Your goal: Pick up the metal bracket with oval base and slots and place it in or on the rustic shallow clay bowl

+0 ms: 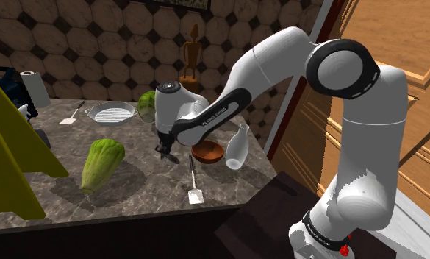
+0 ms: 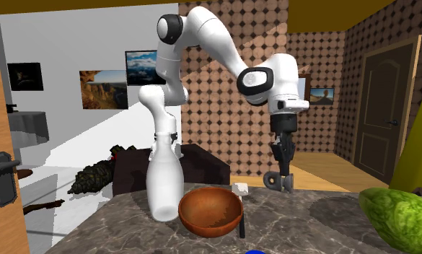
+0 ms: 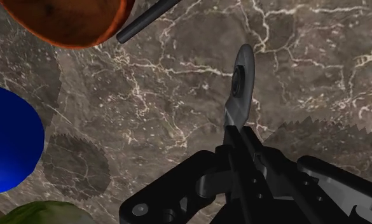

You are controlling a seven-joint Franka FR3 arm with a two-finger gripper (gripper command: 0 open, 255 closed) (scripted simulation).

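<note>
Gripper fingers clamped on metal bracket; oval plate protrudes beyond fingertips. Bracket over marble counter, beside reddish-brown bowl, not touching it.

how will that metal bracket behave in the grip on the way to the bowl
Probably stiff: the metal bracket sticks straight out of the gripper without sagging. Thin, smooth-looking and clasped at one end, it may pivot or slip if swung fast. Its flat shape should settle in the brown bowl rather than roll.
</note>
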